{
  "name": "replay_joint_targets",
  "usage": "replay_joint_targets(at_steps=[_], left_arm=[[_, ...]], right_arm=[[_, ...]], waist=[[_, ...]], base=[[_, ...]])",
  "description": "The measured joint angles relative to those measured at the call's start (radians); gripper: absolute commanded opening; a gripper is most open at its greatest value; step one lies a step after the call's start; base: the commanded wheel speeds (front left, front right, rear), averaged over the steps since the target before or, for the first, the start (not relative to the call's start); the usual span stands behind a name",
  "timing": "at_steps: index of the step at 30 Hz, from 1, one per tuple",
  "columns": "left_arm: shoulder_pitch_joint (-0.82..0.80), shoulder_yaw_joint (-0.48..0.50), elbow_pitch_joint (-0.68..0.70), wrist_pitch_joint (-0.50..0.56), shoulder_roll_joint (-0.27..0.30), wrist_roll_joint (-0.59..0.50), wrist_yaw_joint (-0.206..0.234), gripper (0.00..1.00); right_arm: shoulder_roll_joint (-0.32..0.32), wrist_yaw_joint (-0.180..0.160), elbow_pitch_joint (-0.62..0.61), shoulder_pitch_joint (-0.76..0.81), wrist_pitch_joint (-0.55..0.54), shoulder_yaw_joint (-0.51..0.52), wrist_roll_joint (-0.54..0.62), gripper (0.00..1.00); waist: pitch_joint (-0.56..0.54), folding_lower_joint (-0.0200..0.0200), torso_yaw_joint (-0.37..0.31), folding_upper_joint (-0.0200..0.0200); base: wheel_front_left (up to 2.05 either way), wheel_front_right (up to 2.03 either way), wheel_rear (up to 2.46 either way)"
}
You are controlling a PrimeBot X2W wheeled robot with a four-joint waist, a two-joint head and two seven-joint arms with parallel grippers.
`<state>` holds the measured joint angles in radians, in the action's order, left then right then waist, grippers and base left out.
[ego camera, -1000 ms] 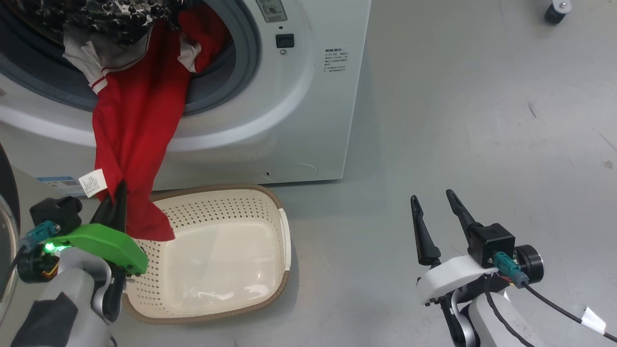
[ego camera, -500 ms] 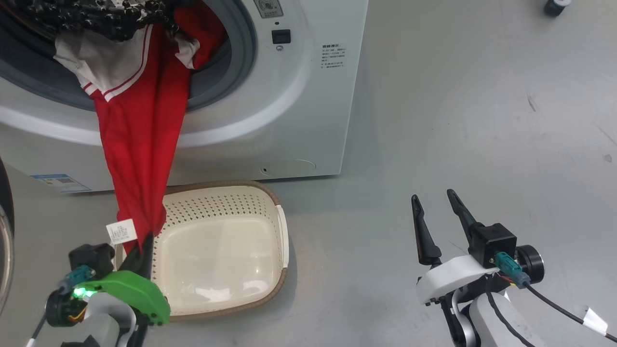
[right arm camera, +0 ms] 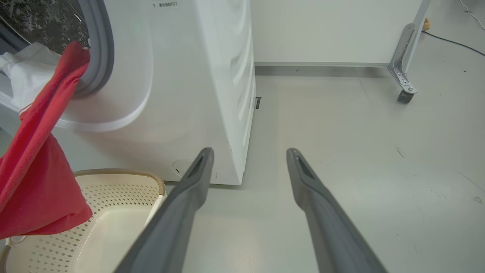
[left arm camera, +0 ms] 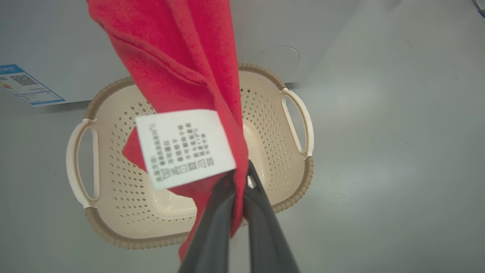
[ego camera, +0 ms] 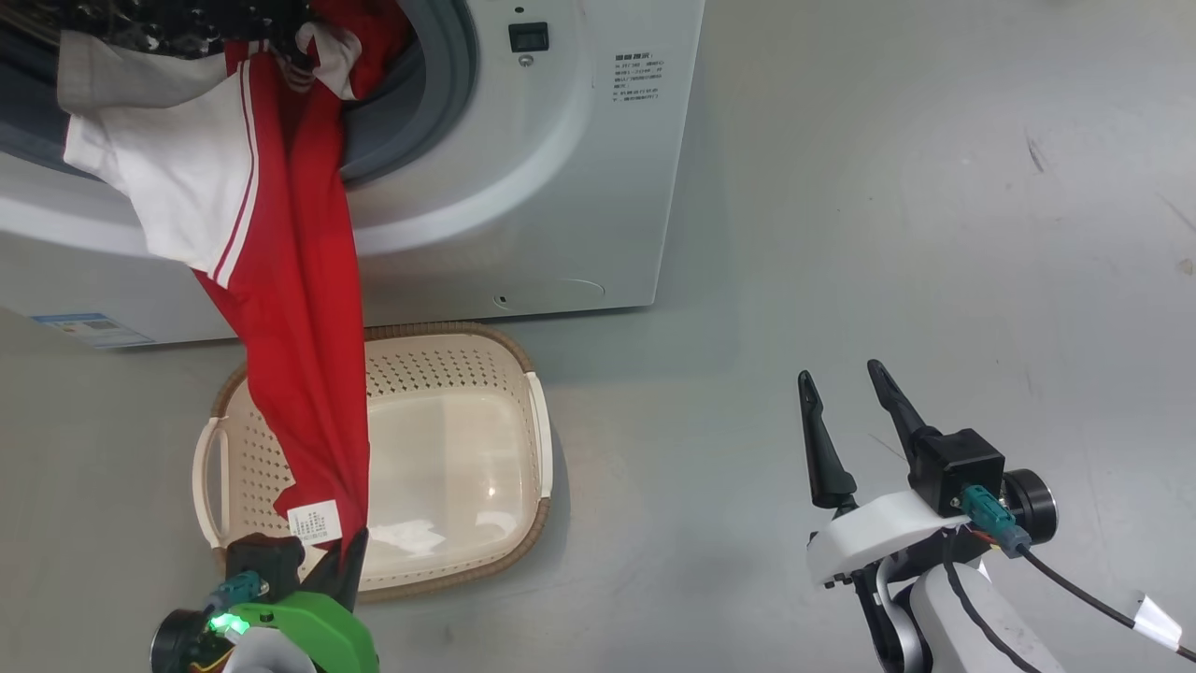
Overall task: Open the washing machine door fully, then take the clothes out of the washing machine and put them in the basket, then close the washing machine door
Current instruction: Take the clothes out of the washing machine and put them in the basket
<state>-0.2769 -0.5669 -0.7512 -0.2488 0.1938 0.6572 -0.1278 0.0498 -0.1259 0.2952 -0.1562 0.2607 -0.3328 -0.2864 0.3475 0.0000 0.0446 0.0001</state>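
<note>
clothes (ego camera: 299,308) farther out now, across basket (ego camera: 448,365)

Head camera: looking steeply down at cream perforated plastic basket (ego camera: 448,374) before white front-loading washing machine (ego camera: 561,187). Left wrist camera: close above basket, facing down. Right wrist camera: low, facing machine's corner. All share basket.

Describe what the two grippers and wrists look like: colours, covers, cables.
The left gripper has long dark tapered fingers, a bright green cover, a teal connector and a glowing green light. The right gripper has the same fingers, a white shell, a black camera block, a teal plug and a black cable with a white tag.
</note>
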Motion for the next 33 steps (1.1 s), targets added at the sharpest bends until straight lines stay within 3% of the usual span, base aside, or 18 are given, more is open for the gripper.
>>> replay_joint_targets(at_steps=[13, 14, 15, 33], left_arm=[[-0.009, -0.02, -0.047, 0.01, 0.014, 0.027, 0.0, 0.0], [-0.015, -0.019, -0.046, 0.01, 0.015, 0.031, 0.0, 0.44], [-0.024, -0.018, -0.044, 0.01, 0.016, 0.036, 0.0, 1.0], [-0.103, -0.006, -0.069, 0.001, 0.043, 0.063, 0.0, 1.0]], right_arm=[[0.0, 0.0, -0.025, -0.023, 0.0, 0.003, 0.03, 1.0], [0.0, 0.0, -0.027, -0.025, 0.0, 0.004, 0.034, 1.0], [0.0, 0.0, -0.03, -0.027, 0.0, 0.005, 0.035, 1.0], [0.001, 0.0, -0.04, -0.045, 0.0, 0.013, 0.037, 1.0]], waist=[[0.078, 0.0, -0.01, 0.0], [0.085, 0.0, -0.011, 0.0], [0.092, 0.0, -0.012, 0.0], [0.143, 0.0, -0.029, 0.0]], base=[[0.0, 0.0, 0.0], [0.0, 0.0, 0.0], [0.0, 0.0, 0.0], [0.0, 0.0, 0.0]])
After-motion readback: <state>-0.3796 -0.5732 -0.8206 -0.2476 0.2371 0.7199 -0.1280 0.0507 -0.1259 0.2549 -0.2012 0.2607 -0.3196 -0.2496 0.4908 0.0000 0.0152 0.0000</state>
